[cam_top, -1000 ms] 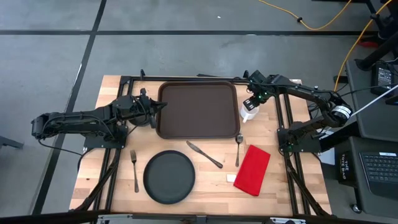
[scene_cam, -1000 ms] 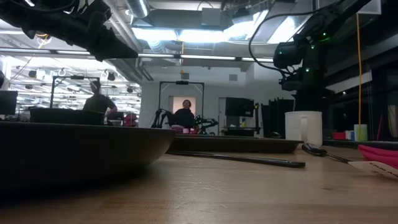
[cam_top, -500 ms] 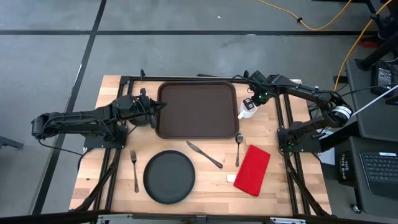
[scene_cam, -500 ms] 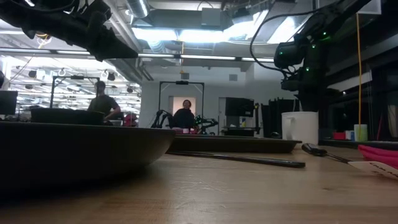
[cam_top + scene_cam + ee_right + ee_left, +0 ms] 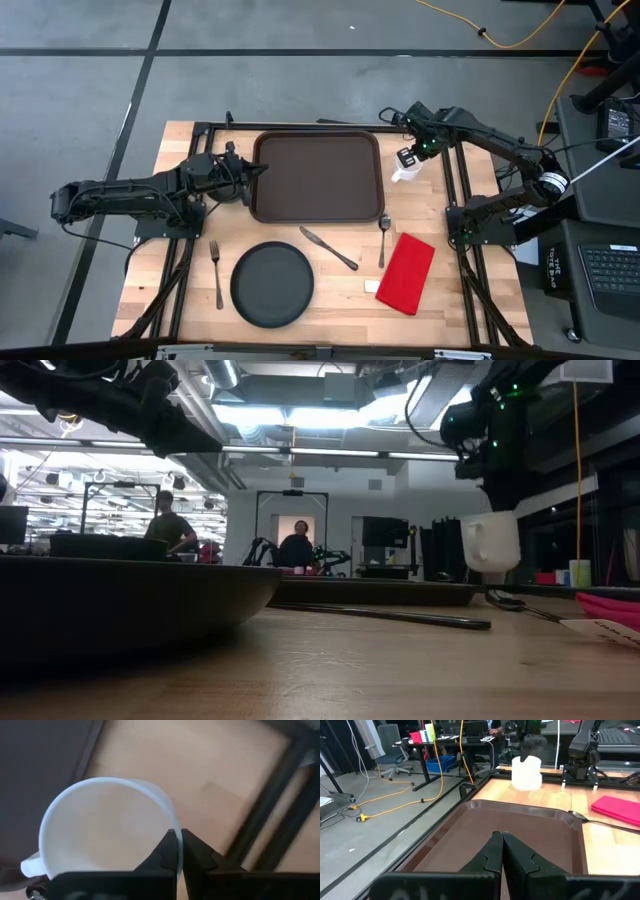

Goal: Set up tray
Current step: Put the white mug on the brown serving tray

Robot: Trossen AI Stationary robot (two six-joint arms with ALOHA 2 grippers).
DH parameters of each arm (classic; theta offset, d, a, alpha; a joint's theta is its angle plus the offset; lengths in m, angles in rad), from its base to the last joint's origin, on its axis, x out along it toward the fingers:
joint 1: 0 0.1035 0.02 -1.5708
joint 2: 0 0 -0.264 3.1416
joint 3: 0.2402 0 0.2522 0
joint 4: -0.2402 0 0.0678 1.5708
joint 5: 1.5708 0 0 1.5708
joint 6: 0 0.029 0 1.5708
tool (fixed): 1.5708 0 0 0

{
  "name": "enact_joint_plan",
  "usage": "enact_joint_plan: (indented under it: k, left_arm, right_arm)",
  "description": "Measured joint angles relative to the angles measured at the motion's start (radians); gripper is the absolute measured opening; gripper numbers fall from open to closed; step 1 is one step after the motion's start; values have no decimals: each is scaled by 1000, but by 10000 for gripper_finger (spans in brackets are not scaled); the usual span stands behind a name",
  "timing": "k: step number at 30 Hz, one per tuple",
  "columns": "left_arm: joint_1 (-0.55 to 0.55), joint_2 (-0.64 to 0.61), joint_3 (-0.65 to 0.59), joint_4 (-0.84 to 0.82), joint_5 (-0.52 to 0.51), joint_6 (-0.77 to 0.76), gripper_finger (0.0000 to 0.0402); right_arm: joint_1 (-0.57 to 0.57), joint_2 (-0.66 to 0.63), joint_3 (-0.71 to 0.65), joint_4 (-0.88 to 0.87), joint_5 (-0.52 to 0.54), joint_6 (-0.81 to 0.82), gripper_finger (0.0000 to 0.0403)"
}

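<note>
The dark brown tray [image 5: 318,175] lies flat at the table's far middle. A white mug [image 5: 405,172] hangs just off its right rim, held by my right gripper [image 5: 409,158], which is shut on it. The low view shows the mug [image 5: 490,540] off the table and slightly tilted. In the right wrist view I look down into the mug [image 5: 100,825], whose handle [image 5: 30,865] points away from the fingers. My left gripper [image 5: 502,845] is shut and sits over the tray's left rim [image 5: 256,172]. My right gripper pinches the mug's rim [image 5: 172,827] on the side opposite the handle, one finger inside the mug and one outside. The fingers come from above, pointing down. The mug is lifted clear of the table and hangs below them, slightly tilted. I cannot tell whether my left gripper touches the tray.
On the near half of the table lie a round black plate [image 5: 272,285], a fork [image 5: 216,272] to its left, a knife [image 5: 328,248], a spoon [image 5: 383,240], a red napkin [image 5: 406,272] and a small white packet [image 5: 371,286]. Black frame rails run along both table sides.
My right gripper has risen and moved a little toward the table's far right, after shutting on the mug. The mug stood on the table beside the tray's right rim and now hangs clear of the wood, slightly tilted.
</note>
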Motion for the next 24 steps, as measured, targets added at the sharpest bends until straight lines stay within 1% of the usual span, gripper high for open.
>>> enact_joint_plan:
  k: [6, 12, 18, 24]
  left_arm:
    - [0, 0, 0, 2, 0, 0, 2]
    - [0, 0, 0, 2, 0, 0, 2]
    - [0, 0, 0, 2, 0, 0, 2]
    - [0, 8, 0, 15, 2, -20, 2]
  right_arm:
    - [2, -1, 129, -16, 14, -9, 11]
    - [2, -1, 228, -8, 14, -11, 11]
    - [23, -1, 255, 69, 6, -6, 11]
    - [105, -1, 255, 117, 2, 24, 11]
